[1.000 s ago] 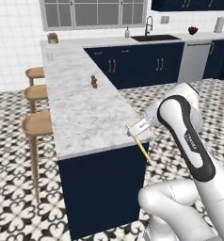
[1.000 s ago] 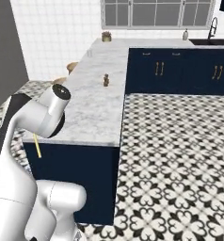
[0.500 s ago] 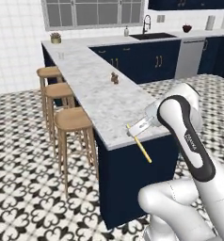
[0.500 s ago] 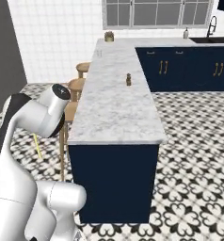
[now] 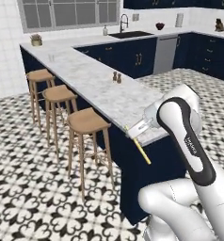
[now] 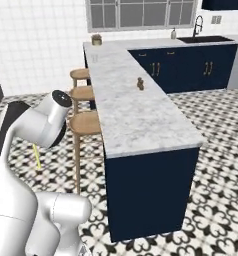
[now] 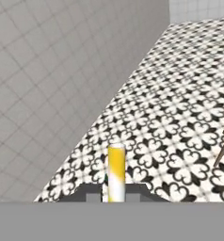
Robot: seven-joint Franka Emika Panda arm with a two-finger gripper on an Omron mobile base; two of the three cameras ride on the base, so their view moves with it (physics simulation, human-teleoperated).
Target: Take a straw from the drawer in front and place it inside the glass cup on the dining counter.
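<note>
**Straw held in the fingers, short of the counter's near end**

Between the fingertips of the gripper (image 7: 116, 194), in the hand view, the straw (image 7: 116, 172) stands up as a short yellow-and-white stub, the two dark tips at its sides with a narrow gap showing on the left. From the left base view the gripper (image 5: 134, 133) sits at the end of the white arm, and the straw (image 5: 141, 149) slants down and away from the fingers, its lower end hanging in front of the navy base of the dining counter (image 5: 104, 94). In the right base view the straw (image 6: 38, 156) hangs below the arm's wrist, over the patterned floor (image 6: 216, 150).

Just beyond the fingers, in the left base view, lies the near corner of the marble slab. Further along the slab from the fingers stand two small brown shakers (image 5: 116, 76), well apart from the gripper. At the slab's far end, much further off, a small clear glass cup (image 5: 51, 57) seems to stand near a potted plant (image 5: 36, 39); it is too small to be sure of. To the side of the fingers, along the counter's outer edge, three round wooden stools (image 5: 85, 121) stand in a row. Ahead of the fingertips in the hand view are the tiled floor and a grey wall (image 7: 52, 84).
</note>
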